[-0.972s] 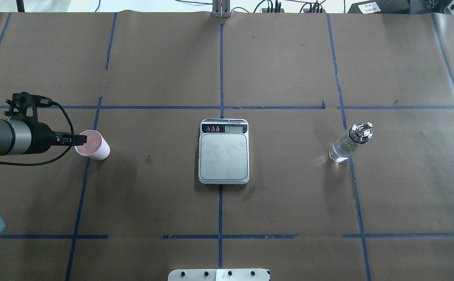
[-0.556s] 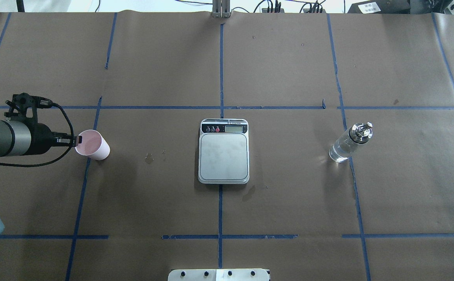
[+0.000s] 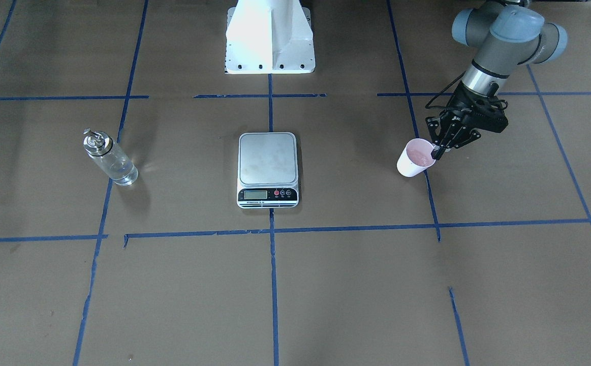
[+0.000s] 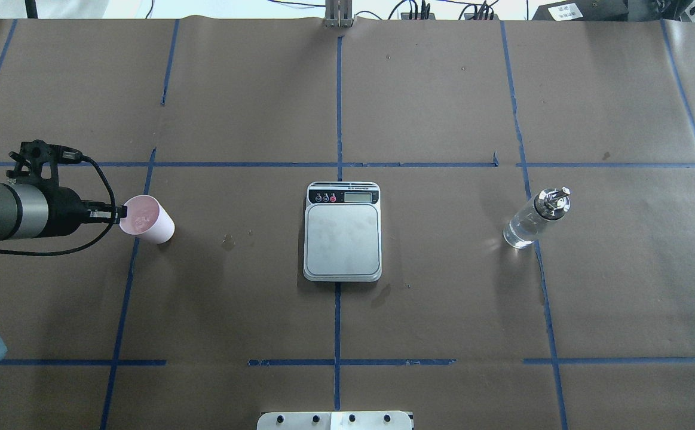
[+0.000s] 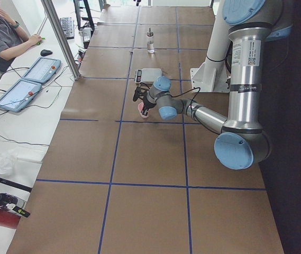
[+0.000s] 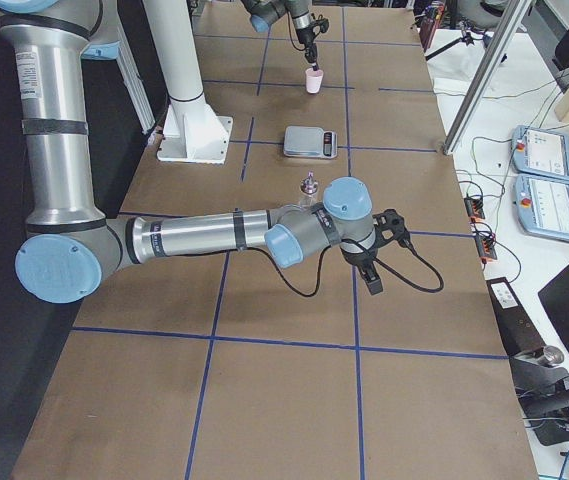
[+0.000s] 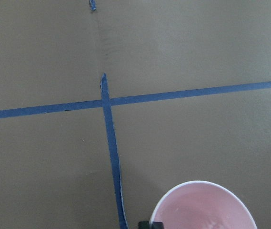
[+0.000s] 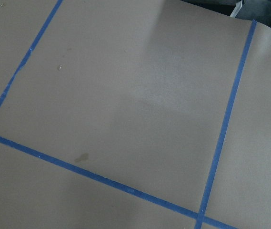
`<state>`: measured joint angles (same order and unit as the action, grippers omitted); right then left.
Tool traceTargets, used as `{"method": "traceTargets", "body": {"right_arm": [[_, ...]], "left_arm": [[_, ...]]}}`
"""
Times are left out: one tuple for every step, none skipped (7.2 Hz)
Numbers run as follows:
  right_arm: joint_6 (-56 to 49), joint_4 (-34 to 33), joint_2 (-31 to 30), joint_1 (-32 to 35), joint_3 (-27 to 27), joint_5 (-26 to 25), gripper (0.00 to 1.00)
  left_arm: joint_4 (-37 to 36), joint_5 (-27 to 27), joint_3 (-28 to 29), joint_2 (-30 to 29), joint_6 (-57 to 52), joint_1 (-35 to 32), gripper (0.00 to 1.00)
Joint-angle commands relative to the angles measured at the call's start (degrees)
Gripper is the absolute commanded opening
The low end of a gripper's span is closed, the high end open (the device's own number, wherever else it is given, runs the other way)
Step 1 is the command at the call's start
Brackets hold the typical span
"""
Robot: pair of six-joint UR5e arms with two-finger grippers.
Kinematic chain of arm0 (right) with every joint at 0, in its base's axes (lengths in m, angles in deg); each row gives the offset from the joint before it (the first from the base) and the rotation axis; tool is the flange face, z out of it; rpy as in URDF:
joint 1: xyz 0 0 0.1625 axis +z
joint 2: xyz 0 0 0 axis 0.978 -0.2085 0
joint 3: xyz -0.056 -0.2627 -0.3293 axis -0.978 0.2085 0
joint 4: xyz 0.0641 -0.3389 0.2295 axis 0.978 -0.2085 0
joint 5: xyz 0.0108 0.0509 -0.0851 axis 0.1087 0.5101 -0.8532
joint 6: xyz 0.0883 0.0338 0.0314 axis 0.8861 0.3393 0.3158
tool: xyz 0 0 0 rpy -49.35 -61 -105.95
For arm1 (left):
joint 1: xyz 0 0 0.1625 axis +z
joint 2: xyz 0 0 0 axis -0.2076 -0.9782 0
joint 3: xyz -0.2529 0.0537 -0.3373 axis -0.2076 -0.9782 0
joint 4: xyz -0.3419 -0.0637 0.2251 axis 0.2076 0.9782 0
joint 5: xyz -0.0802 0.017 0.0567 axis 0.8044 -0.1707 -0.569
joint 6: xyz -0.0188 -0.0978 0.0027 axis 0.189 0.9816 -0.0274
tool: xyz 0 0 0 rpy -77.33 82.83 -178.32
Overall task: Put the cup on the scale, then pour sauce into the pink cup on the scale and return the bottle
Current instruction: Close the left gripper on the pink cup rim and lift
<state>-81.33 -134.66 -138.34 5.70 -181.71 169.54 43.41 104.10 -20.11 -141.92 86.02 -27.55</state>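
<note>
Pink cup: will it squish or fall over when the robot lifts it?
Probably squashy: the cup looks thin and papery, and the left gripper pinches only its rim. Likely light, though it looks to have some liquid in it. It might tip easily, as its base is narrower than its top.

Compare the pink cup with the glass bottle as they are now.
The cup is opaque pink with an open top; the bottle is clear glass with a silver cap. The left pincer grips the cup at its rim; the bottle stands with nothing touching it. The cup is on the robot's left of the scale, the bottle on its right. Both are off the scale.
</note>
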Motion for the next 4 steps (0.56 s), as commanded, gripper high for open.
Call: {"method": "traceTargets", "body": {"right_arm": [[0.0, 0.0, 0.0, 0.0, 0.0, 0.0, 1.00], [0.0, 0.0, 0.0, 0.0, 0.0, 0.0, 1.00], [0.0, 0.0, 0.0, 0.0, 0.0, 0.0, 1.00], [0.0, 0.0, 0.0, 0.0, 0.0, 0.0, 1.00]], "left_arm": [[-0.1, 0.0, -0.3, -1.6, 0.0, -0.5, 0.00], [-0.2, 0.0, 0.2, -3.5, 0.0, -0.5, 0.00], [-0.3, 0.1, 0.4, -4.9, 0.1, -0.5, 0.00], [-1.7, 0.0, 0.2, -7.1, 0.5, -0.5, 0.00]]}}
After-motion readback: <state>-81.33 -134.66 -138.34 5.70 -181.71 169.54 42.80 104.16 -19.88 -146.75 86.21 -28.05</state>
